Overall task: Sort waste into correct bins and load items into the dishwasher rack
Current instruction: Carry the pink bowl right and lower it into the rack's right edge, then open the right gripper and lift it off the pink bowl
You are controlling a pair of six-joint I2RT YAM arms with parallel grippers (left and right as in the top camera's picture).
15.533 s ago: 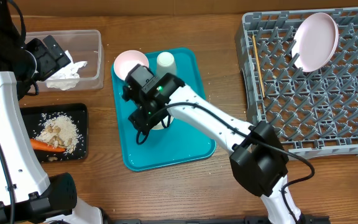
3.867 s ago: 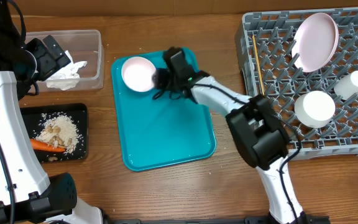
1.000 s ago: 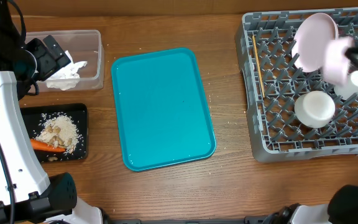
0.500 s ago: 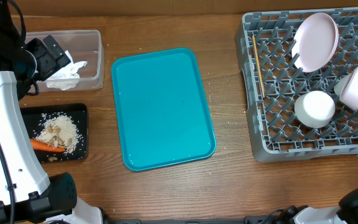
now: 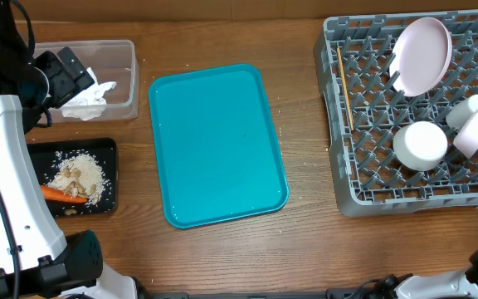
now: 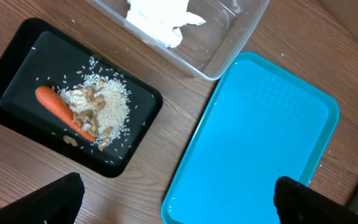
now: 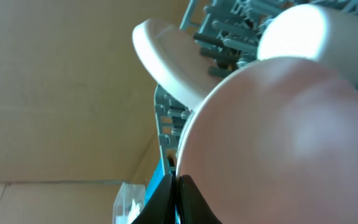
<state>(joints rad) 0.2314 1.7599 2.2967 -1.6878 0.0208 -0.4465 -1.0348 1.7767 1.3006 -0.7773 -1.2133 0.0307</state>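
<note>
The pinkish bowl [image 5: 475, 133] in my right gripper [image 7: 178, 190] has come over to the rack. A second ago it hung up by the plate [image 5: 421, 54]; now it is at the 3 o'clock edge of the dishwasher rack [image 5: 372, 178], with the cup [image 5: 469, 109] touching or nearly touching it at 12 o'clock. The upturned white bowl [image 5: 420, 145] is just beside it at 9 o'clock. The teal tray [image 5: 219, 145], which carried this bowl a few seconds back, is now bare. I judge the loading nearly done, with only this bowl left to seat on the pegs and release. The chopstick [image 5: 344, 86] already lies along the rack's 9 o'clock side; I cannot find a fork.

My right fingers are pinched together on the bowl's rim, with the bowl's rounded outside filling the wrist view. That arm reaches in from 3 o'clock, almost wholly out of the overhead view.

My left gripper [image 6: 179, 202] hangs with its fingers wide apart, holding nothing. It is parked at the table's 9 o'clock side, over the clear tub [image 5: 127, 58] with tissue [image 5: 90, 95] and the black tray [image 5: 110, 149] with rice [image 5: 85, 176] and carrot [image 5: 60, 195].
</note>
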